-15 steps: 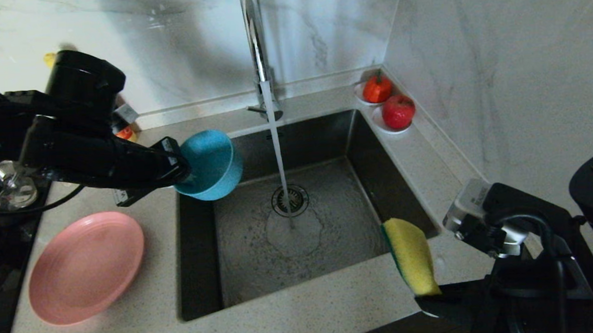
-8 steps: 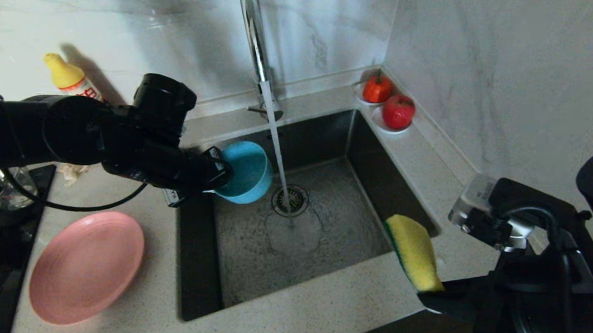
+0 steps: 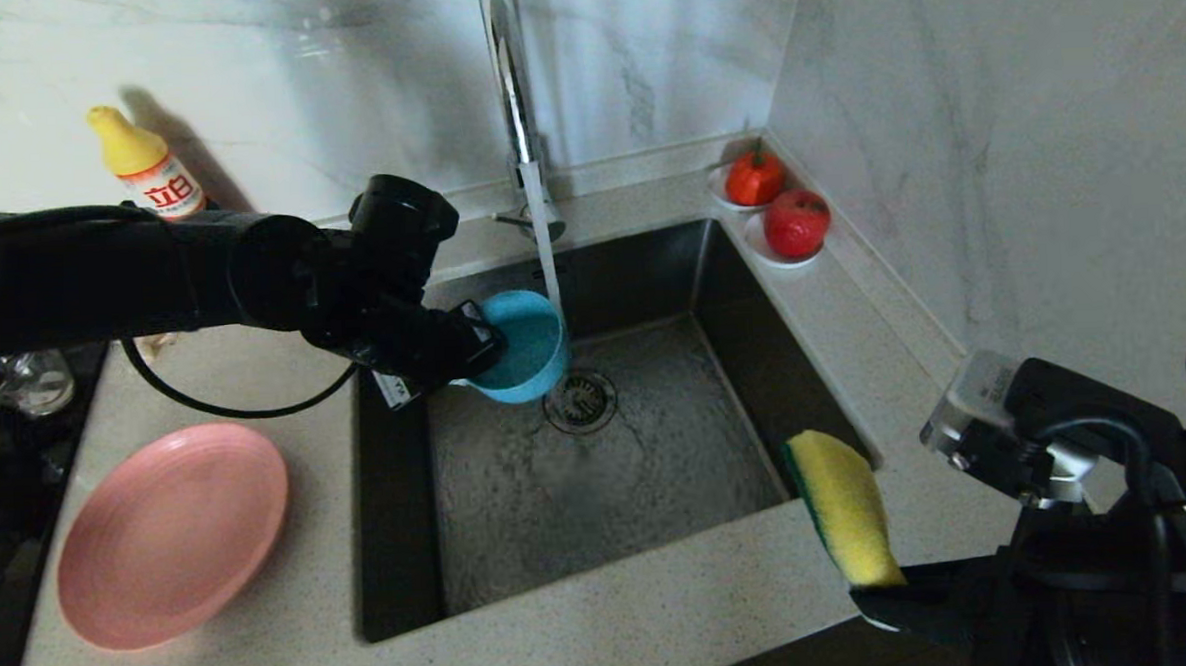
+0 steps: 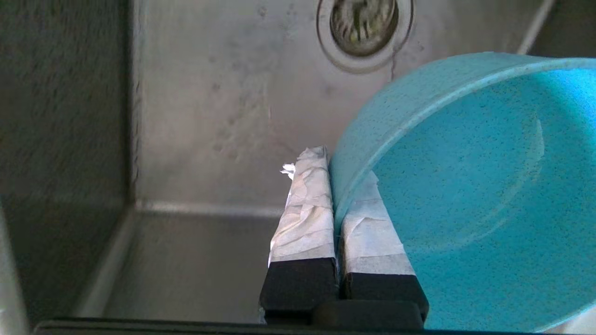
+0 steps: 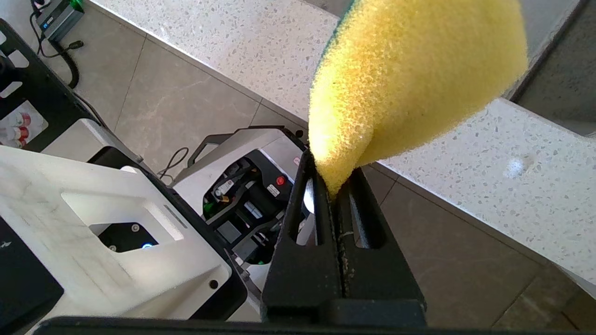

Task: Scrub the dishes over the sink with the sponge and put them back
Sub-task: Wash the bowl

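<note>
The left gripper [image 3: 474, 353] has its fingers clenched on the teal bowl's [image 3: 518, 344] rim, tipping it under the tap stream [image 3: 546, 245] over the steel sink [image 3: 598, 453], probably to wet it first. The right gripper [image 3: 880, 596] pinches the yellow sponge [image 3: 843, 507] beside the basin, waiting. A pink plate [image 3: 171, 532] sits on the speckled countertop [image 3: 616, 632]; marble walls behind.

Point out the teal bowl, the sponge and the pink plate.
teal bowl [image 3: 522, 351]: head view, on its inner wall, held by the left gripper [image 3: 474, 350].
sponge [image 3: 846, 507]: head view, on its yellow face, held by the right gripper [image 5: 336, 188].
pink plate [image 3: 171, 532]: head view, on its centre.
</note>
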Tool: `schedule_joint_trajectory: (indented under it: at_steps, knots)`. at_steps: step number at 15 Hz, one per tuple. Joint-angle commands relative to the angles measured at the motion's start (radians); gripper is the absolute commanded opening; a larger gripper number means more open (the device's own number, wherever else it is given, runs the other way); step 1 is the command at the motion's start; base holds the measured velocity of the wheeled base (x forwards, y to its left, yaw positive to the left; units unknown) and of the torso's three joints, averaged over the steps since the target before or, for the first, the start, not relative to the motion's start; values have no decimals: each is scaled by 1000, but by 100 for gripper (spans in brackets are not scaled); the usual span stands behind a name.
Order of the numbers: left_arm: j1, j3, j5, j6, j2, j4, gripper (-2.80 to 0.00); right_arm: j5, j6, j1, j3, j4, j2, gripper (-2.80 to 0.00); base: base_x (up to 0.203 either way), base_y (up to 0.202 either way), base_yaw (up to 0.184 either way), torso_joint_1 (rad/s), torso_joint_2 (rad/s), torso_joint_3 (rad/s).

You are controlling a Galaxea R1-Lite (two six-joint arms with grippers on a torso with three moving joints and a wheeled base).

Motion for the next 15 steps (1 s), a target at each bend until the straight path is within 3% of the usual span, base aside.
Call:
schedule_joint_trajectory:
  at_steps: [1, 4, 15]
  knots:
    - [-2, -40, 5, -7, 55, -3, -280, -2, 1, -1, 0, 3, -4, -280, 0, 0, 0, 0, 0, 0]
    - [-4, -97, 8, -33, 107, 4, -280, 15, 5, -4, 37, -6, -1, -280, 0, 0, 0, 0, 0, 0]
    - [-28, -119, 11, -46, 115, 14, -280, 55, 6, -47, 38, -10, -5, -280, 0, 0, 0, 0, 0, 0]
